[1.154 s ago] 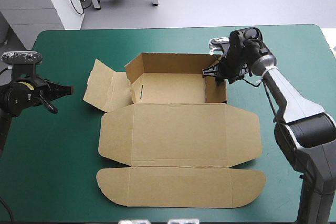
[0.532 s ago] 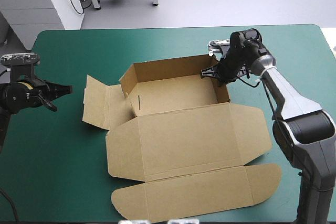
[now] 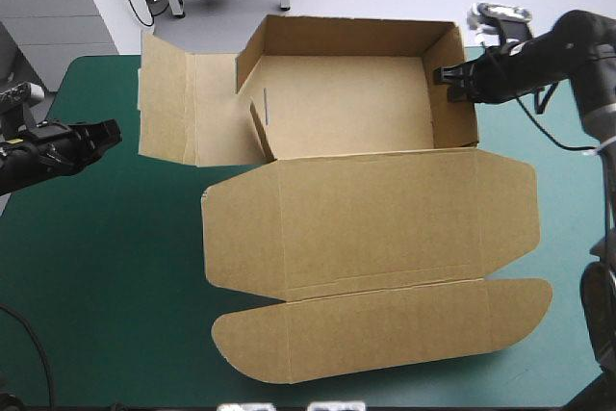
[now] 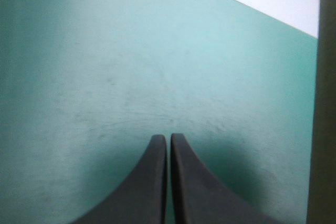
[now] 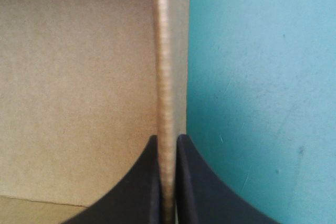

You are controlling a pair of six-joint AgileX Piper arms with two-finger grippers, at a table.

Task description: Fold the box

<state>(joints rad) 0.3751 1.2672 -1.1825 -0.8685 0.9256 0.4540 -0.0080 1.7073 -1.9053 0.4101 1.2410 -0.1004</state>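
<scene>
Box (image 3: 356,209), open tray, over the bench (image 3: 96,286), hung at 1 o'clock from right fingers (image 5: 144,182) clamped on one wall; left fingers (image 4: 152,182) together, idle at 9 o'clock; risk: wall may buckle or slip under that single pinch.

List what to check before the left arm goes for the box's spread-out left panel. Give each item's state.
1. Right gripper holds the box: ok. Its fingers are all but shut, with the right wall between them.
2. Left gripper is free: ok. It is shut, holds nothing and hangs over bare teal-green cover, apart from the box.
3. Left gripper is ready to grasp: not ok. It must open first.
4. Left side panel is raised: not ok. It is spread outward beside the tray.
5. Lid is out of the way: ok. It hangs toward the table's near edge.
6. Tray floor rests on the cover: not ok. It hangs in the air.
</scene>
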